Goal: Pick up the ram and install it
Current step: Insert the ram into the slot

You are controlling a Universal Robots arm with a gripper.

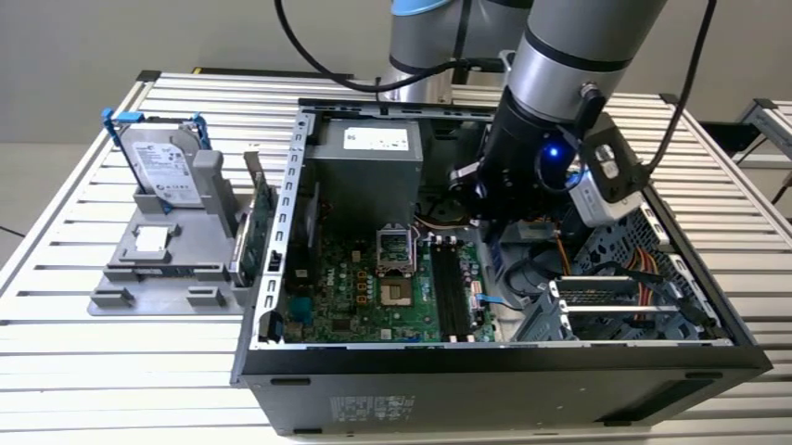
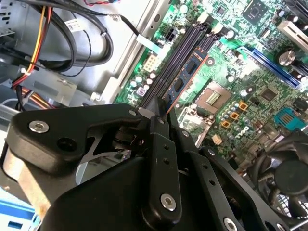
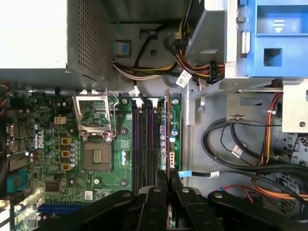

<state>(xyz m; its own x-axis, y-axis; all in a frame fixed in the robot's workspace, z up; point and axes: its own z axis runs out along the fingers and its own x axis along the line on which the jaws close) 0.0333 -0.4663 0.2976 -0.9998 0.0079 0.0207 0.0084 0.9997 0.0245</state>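
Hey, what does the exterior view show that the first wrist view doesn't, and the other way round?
Exterior view: the silver hard drive stands on a grey stand outside the case, on the exterior view's left, and the arm reaches down into the case.

First wrist view: the gripper is shut on the ram, which is held edge-on in line with the memory slots. A blue drive bay is also there.

Both: the CPU socket, the memory slots and the power supply.
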